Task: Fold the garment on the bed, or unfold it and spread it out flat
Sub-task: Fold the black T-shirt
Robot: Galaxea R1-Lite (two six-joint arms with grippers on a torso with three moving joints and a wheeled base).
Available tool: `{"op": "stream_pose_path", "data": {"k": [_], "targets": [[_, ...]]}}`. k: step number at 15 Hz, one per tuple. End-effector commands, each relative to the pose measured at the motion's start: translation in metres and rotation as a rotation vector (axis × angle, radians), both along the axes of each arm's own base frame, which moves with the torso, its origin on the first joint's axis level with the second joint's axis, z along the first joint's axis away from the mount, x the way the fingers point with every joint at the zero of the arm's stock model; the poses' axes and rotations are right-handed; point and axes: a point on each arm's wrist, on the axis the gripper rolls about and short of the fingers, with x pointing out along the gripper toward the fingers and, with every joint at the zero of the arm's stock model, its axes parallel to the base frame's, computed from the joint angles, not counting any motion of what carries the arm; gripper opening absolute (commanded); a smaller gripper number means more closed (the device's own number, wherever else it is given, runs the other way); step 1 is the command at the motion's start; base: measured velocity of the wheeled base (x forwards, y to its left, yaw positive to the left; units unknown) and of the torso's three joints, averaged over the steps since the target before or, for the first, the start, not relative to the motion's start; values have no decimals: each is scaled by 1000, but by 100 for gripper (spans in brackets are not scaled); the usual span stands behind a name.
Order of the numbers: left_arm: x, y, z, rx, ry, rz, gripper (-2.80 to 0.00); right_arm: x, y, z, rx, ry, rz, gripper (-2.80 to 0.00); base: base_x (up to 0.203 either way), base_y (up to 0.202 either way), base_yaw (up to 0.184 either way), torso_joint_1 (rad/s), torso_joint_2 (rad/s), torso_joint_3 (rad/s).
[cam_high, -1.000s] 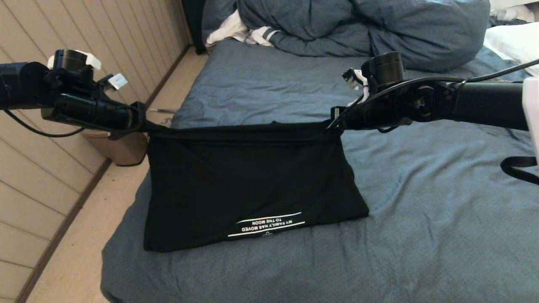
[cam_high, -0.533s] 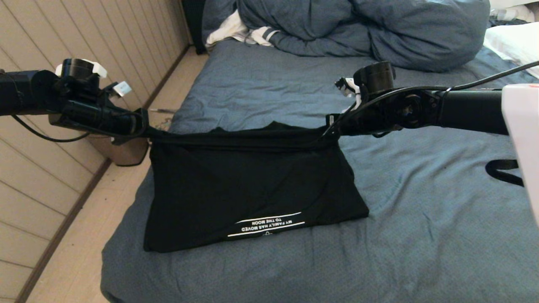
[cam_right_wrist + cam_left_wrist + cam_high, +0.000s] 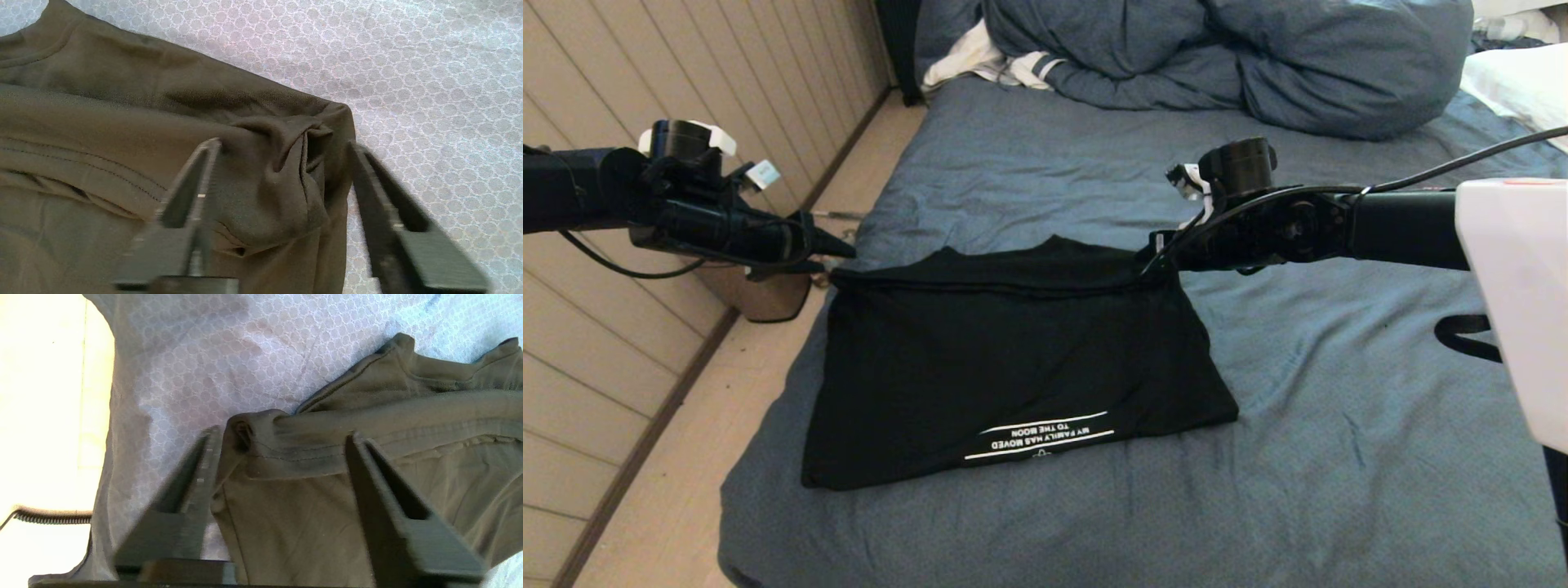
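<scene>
The garment (image 3: pixel 1013 359) is matt black knit cloth, soft, with stitched hems and smooth white printed lettering near its front edge. The bed (image 3: pixel 1339 425) carries a wrinkled slate-blue sheet, matt, with a fine honeycomb weave. My fingers (image 3: pixel 388 506) look like matt black plastic, ridged.

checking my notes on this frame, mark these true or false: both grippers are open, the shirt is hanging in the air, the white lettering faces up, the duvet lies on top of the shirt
1. Both grippers are open. True: the left gripper and right gripper have spread jaws.
2. The garment hangs in the air. False: the garment lies folded on the bed.
3. White lettering faces up. True, near the garment's front edge.
4. The duvet lies on the garment. False: the duvet is bunched at the far end, apart from it.
</scene>
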Motion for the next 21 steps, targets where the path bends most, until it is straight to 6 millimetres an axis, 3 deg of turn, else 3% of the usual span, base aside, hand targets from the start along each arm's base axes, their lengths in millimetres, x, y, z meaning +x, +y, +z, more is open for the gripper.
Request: {"op": "stream_pose_path", "data": {"k": [1, 2, 4, 5, 6, 8, 10, 13, 17, 19, 21], "targets": [[0, 0, -1, -3, 5, -1, 0, 0, 0, -1, 0, 3, 0, 0, 0, 0, 0, 0, 0, 0], [-4, 2, 5, -2, 0, 8, 0, -2, -3, 5, 4, -9, -5, 0, 0, 0, 0, 0, 0, 0], [-36, 8, 49, 4, -95, 34, 0, -24, -16, 46, 30, -93, -21, 0, 0, 0, 0, 0, 0, 0], [-52, 12, 67, 9, -135, 49, -280, -30, -23, 56, 35, -110, -32, 0, 0, 0, 0, 0, 0, 0], [-58, 16, 73, 13, -142, 63, -280, -30, -23, 56, 35, -109, -33, -280, 0, 0, 0, 0, 0, 0], [-67, 18, 78, 24, -137, 65, -280, -36, -26, 62, 35, -101, -36, -280, 0, 0, 0, 0, 0, 0], [-113, 20, 109, 39, -167, 76, -280, -71, -37, 94, 55, -103, -44, -280, 0, 0, 0, 0, 0, 0], [-162, 19, 127, 46, -139, 79, -280, -104, -46, 105, 72, -3, -59, -280, 0, 0, 0, 0, 0, 0], [-168, 19, 125, 45, -118, 76, -280, -109, -46, 103, 78, 26, -63, -280, 0, 0, 0, 0, 0, 0], [-173, 18, 108, 24, -43, 50, -280, -120, -47, 92, 78, 90, -64, -280, 0, 0, 0, 0, 0, 0], [-172, 17, 67, -18, 104, 13, -280, -134, -44, 72, 113, 208, -16, -280, 0, 0, 0, 0, 0, 0]]}}
